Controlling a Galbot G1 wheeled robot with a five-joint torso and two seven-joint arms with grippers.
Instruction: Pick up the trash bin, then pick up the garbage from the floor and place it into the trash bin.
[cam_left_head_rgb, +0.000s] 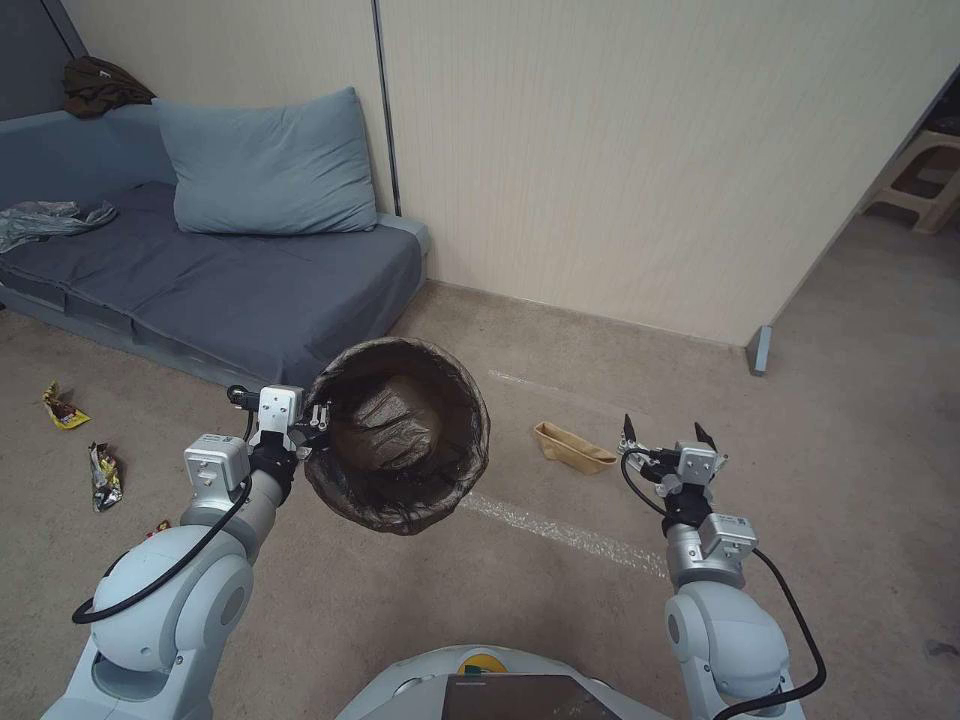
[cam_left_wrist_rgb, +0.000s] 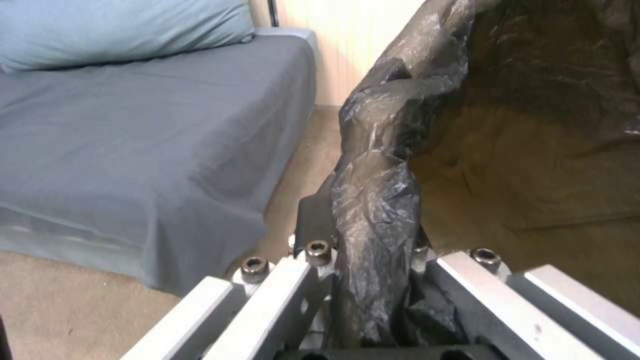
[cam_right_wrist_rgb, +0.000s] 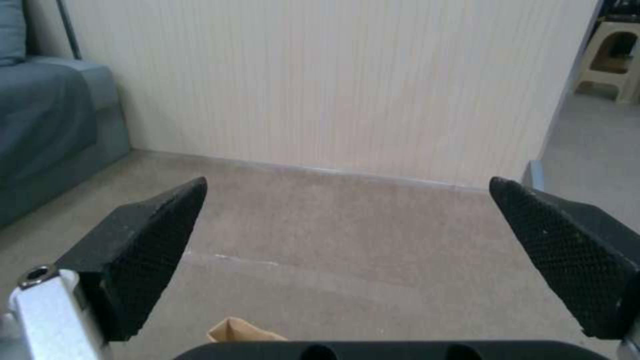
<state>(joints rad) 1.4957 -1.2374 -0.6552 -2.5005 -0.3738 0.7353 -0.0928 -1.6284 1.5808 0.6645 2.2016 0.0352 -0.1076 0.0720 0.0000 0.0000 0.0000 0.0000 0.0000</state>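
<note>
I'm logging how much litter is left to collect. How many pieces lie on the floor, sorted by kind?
Snack wrappers: 3, a yellow one, a silvery one and a red one, all on the carpet to the robot's left.
Tan paper bag: 1, just ahead of the open right gripper.
Total: 4.

A home living room: a low blue-grey sofa (cam_left_head_rgb: 230, 270) with a matching pillow (cam_left_head_rgb: 268, 165) stands against a pale panelled wall (cam_left_head_rgb: 640, 150), on beige carpet (cam_left_head_rgb: 850, 400) strewn with snack wrappers (cam_left_head_rgb: 62, 406).
</note>
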